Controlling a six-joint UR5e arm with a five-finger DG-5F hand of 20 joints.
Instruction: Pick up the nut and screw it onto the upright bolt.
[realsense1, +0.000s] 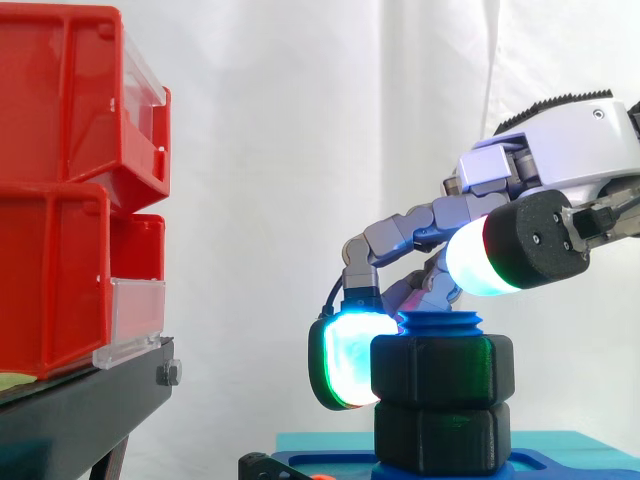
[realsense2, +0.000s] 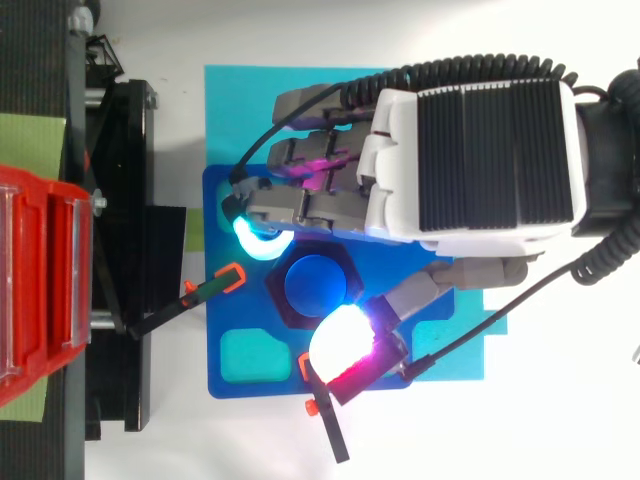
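The hand (realsense2: 470, 160) is open around the nut (realsense1: 443, 368), one pad (realsense1: 345, 365) beside its far flank and the thumb (realsense2: 340, 340) above its near one. The nut is sitting below the palm, already riding the upright bolt (realsense1: 440, 324), whose axis is running vertically between them.

Backed by a white fabric curtain (realsense1: 330, 130); flanked on the left by stacked red plastic bins (realsense1: 60, 190) atop a black metal stand (realsense1: 90, 410).
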